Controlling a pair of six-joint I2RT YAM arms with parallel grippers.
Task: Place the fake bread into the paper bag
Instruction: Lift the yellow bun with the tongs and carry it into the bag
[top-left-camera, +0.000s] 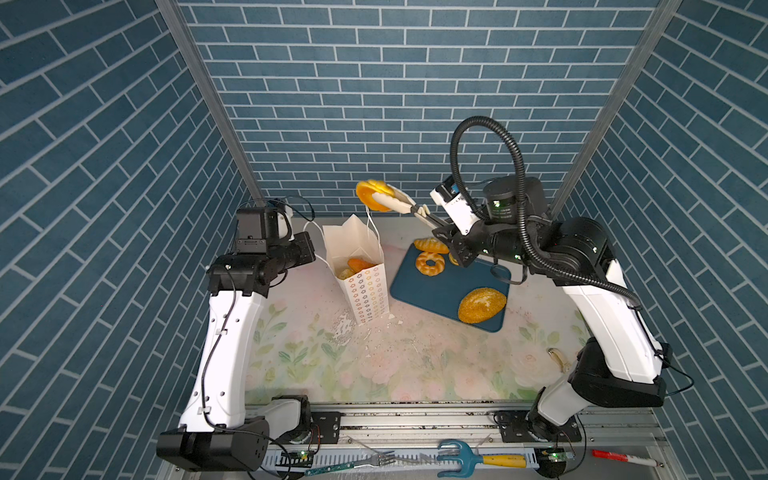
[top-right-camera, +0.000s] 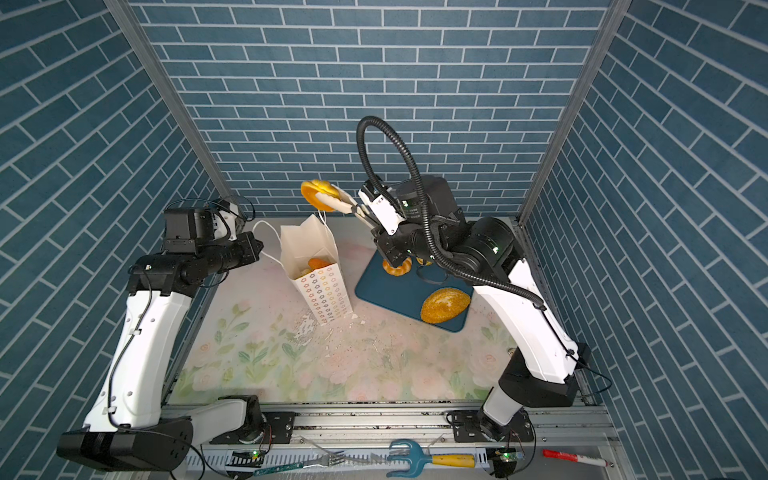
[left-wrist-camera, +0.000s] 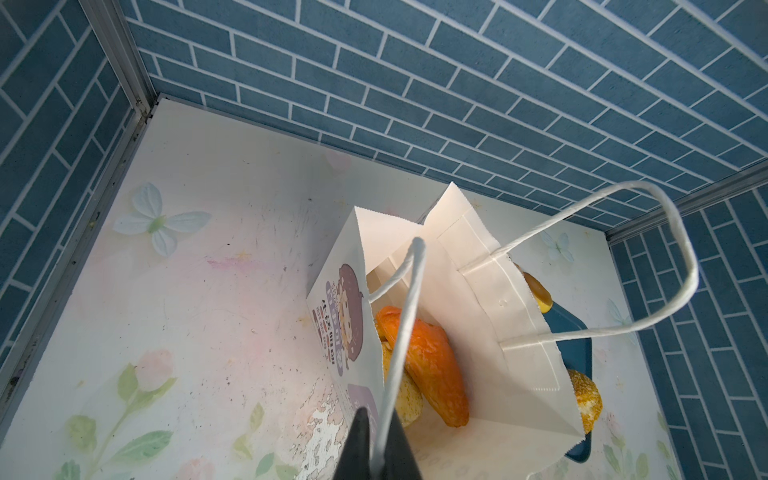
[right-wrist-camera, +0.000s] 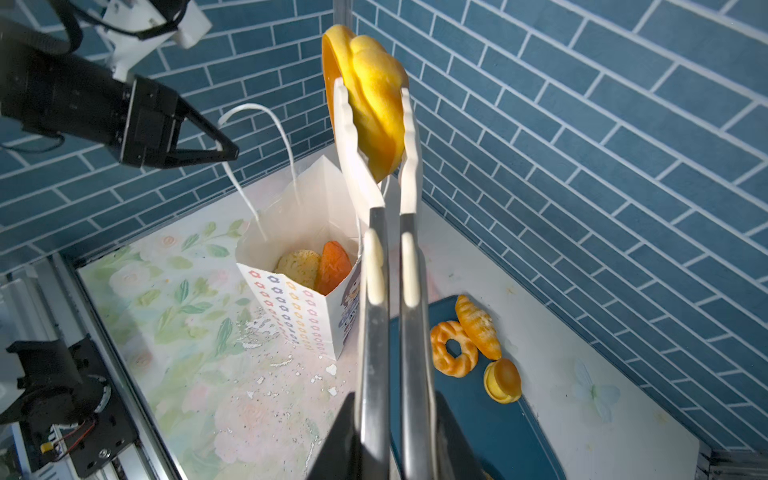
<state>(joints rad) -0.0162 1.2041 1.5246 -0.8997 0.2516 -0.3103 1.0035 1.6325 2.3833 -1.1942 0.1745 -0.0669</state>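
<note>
Bread is partly bagged: two pieces (left-wrist-camera: 424, 365) lie inside the bag (top-left-camera: 365, 291), which stands upright on the bench (top-left-camera: 415, 365). The right gripper (right-wrist-camera: 395, 440) is clamped on tongs (right-wrist-camera: 374, 316) that pinch a yellow bun (right-wrist-camera: 374, 95) up above the bag. The left gripper (left-wrist-camera: 376, 449) pinches the bag's cord handle (left-wrist-camera: 401, 324). A loaf (top-left-camera: 482, 305), ring (top-left-camera: 430, 263), croissant (top-left-camera: 432, 245) and small bun (right-wrist-camera: 503, 380) lie on the tray (top-left-camera: 440, 286).

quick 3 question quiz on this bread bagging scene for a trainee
1. True or false: the right hand grips the yellow bread piece directly.
2. What does the left hand pinch? A) nothing B) the cord handle of the paper bag C) a spoon
3. How many bread pieces lie on or beside the blue tray?
Key: 1 false, it holds tongs that clamp it. 2 B. 3 four: croissant, ring, small bun, loaf.
</note>
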